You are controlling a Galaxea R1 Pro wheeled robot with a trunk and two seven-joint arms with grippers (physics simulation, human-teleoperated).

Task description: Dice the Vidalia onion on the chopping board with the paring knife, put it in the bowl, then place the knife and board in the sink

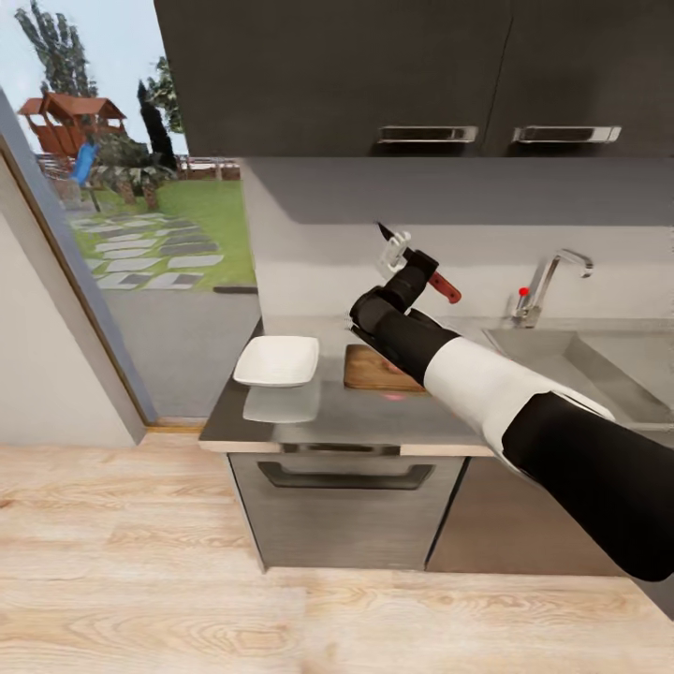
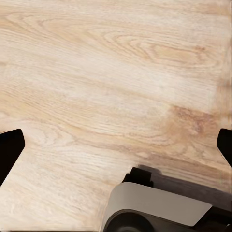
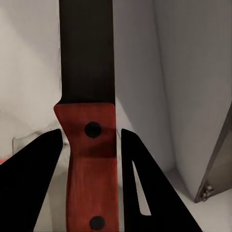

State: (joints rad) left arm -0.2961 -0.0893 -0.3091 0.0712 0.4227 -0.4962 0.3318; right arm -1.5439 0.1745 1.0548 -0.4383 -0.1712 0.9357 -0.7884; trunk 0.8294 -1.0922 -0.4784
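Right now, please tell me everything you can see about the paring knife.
The paring knife has a reddish-brown, wood-like handle with two dark rivets and a flat dark blade ending in a point. The right gripper holds it by the handle, a finger on each side. It is lifted in the air above the chopping board, tilted, with the blade pointing up toward the wall. Only the gripper touches it.

Paring knife (image 3: 89, 159): reddish-brown handle, two dark rivets, dark blade. Chopping board (image 1: 370, 368): brown wood grain. Bowl (image 1: 277, 361): white. Table (image 1: 328, 412): grey, reflective. Floor (image 2: 116, 87): pale wood grain.
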